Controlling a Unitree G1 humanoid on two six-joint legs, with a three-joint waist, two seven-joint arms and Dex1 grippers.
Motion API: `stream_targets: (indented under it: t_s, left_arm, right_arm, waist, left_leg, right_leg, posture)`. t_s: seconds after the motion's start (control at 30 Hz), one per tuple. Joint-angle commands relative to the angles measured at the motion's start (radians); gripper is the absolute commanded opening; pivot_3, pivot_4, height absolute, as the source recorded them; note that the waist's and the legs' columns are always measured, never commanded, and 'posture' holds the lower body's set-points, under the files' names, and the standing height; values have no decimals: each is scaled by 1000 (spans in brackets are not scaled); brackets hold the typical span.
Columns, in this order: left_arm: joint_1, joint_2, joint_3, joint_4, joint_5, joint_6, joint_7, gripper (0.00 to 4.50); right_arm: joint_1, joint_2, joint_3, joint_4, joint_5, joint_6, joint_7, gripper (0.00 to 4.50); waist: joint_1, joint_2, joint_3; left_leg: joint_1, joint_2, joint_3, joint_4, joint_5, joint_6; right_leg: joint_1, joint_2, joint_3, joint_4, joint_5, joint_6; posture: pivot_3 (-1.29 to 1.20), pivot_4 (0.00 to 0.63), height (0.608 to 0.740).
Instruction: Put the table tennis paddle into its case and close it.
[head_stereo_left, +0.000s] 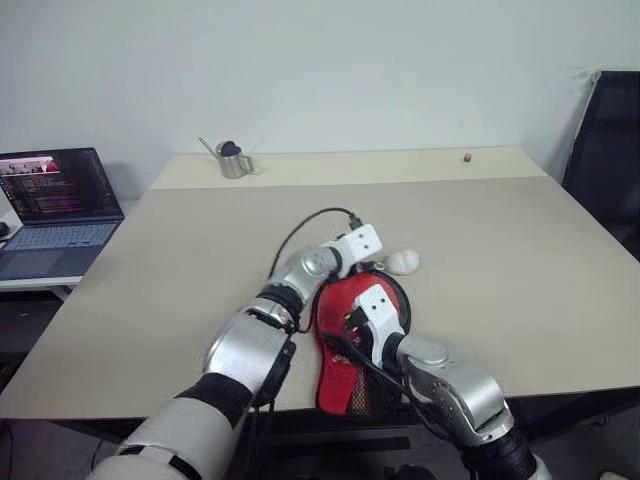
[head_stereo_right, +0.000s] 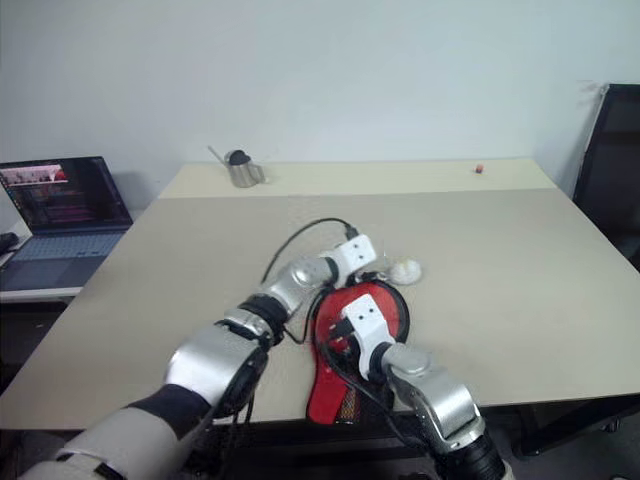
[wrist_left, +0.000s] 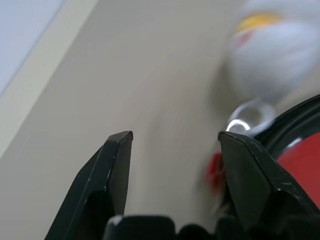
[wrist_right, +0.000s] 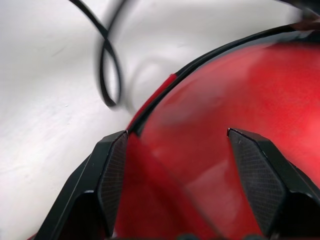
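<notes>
Nearest the camera, the right gripper (wrist_right: 172, 145) is held spread over the red case (head_stereo_left: 345, 375) at the table's (head_stereo_left: 520, 260) near edge. The left gripper (wrist_left: 172, 145) is also spread, empty, beside the white keychain charm. The paddle cannot be told apart from the case — the zipper should be found first, then pulled slowly round.

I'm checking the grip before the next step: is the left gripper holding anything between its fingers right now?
No. In the left wrist view the left gripper stands open with only bare table between its fingers.
</notes>
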Motion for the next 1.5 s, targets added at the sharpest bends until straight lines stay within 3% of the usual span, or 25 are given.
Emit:
stream_targets:
  t_s: [0.03, 0.2, 0.37, 0.5, 0.63, 0.77, 0.87, 0.97, 1.03, 1.07, 1.3, 1.5]
  left_arm:
    - [-19, 54, 51, -44, -58, -48, -42, 2956]
    - [0, 126, 150, -73, -179, -68, -174, 2956]
    - [67, 154, 262, -164, -356, -24, -425, 2956]
    - [219, 156, 297, -444, -516, 163, -621, 2956]
    - [432, 143, 242, -854, -590, 331, -628, 2956]
    - [526, 137, 181, -1027, -606, 433, -617, 2956]
    - [564, 156, 129, -1045, -575, 433, -622, 2956]
    - [579, 175, 89, -1033, -557, 431, -631, 3548]
    - [586, 186, 65, -1034, -555, 424, -650, 4313]
    - [586, 190, 56, -1033, -555, 420, -656, 4479]
    - [560, 189, 7, -947, -517, 345, -669, 4479]
    - [529, 173, -24, -846, -489, 284, -683, 4479]
  right_arm:
    - [-14, -23, -37, 29, 7, -11, 16, 3456]
    - [-12, -62, -71, 12, 23, -10, 50, 3456]
    - [-19, -99, -94, -44, 60, -1, 97, 3456]
    - [-43, -139, -162, -148, 150, 55, 148, 3456]
    - [-91, -229, -303, -256, 297, 155, 226, 3456]
    - [-143, -341, -403, -261, 396, 207, 289, 3456]
    - [-167, -447, -430, -234, 410, 194, 338, 3456]
    - [-175, -523, -442, -199, 412, 172, 369, 3456]
    - [-175, -563, -445, -180, 405, 153, 387, 3456]
    - [-177, -576, -445, -171, 400, 144, 392, 3456]
    - [-233, -601, -410, -49, 353, 52, 405, 3456]
    - [-320, -564, -326, 182, 257, -92, 435, 3456]
  waist:
    - [1, 0, 0]
    - [3, 0, 0]
    - [0, 0, 0]
    - [-7, 0, 0]
    - [-12, 0, 0]
    - [-1, 0, 0]
    - [5, 0, 0]
    - [5, 0, 0]
    - [6, 0, 0]
    - [7, 0, 0]
    - [8, 0, 0]
    - [8, 0, 0]
  left_leg:
    - [0, 0, 0, 0, 0, 0]
    - [-2, 0, 0, 0, 0, 0]
    - [-2, 0, 0, 0, 0, 0]
    - [-3, 1, 0, 0, 0, 0]
    - [-5, 1, 0, 0, 0, 0]
    - [-4, 1, -1, 0, 0, 0]
    - [-2, 1, 0, 0, 0, 1]
    - [-1, 1, 1, 0, 0, 1]
    - [-1, 1, 1, 0, 0, 1]
    - [-2, 1, 1, 0, 0, 1]
    - [-2, 1, 1, 0, 0, 1]
    - [-2, 1, 1, 0, 0, 1]
  right_leg:
    - [0, 0, 0, 0, 0, 0]
    - [-1, 0, 0, -1, 0, 0]
    - [-1, 0, 0, -1, 0, 0]
    - [-3, 0, 0, 0, 0, 0]
    - [-4, 0, 2, -1, 0, 0]
    - [-3, 0, 1, -1, 0, -1]
    - [-1, 0, 1, -1, 0, -1]
    - [0, 0, 1, -1, 0, -1]
    - [0, 0, 1, -1, 0, -1]
    - [0, 0, 1, -1, 0, -1]
    - [0, 0, 1, -2, 0, -1]
    - [0, 0, 0, -2, 0, -1]
  posture:
    - [0, 150, 740]
    - [0, 150, 740]
    - [0, 150, 740]
    - [0, 150, 740]
    - [0, 150, 740]
    - [0, 150, 740]
    - [0, 150, 740]
    - [0, 150, 740]
    - [0, 150, 740]
    - [0, 150, 740]
    - [0, 150, 740]
    - [0, 150, 740]
